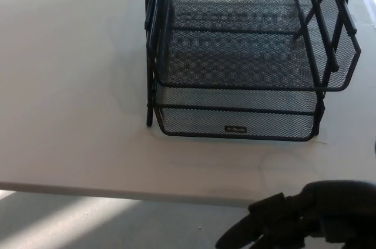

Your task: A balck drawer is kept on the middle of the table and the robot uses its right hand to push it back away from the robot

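A black wire-mesh drawer rack (pixel 241 67) stands on the white table (pixel 70 114), its stacked trays reaching to the picture's top. The lowest tray's front (pixel 235 124) faces me with a small label in its middle. My right hand (pixel 294 222) is black and sits at the bottom right, below the table's near edge. It is apart from the rack and holds nothing, with its fingers (pixel 235 237) spread and pointing left. My left hand does not show.
The table's near edge (pixel 117 192) runs across the lower part of the picture, with grey floor (pixel 88 222) below it. Bright light falls on the table's far left corner.
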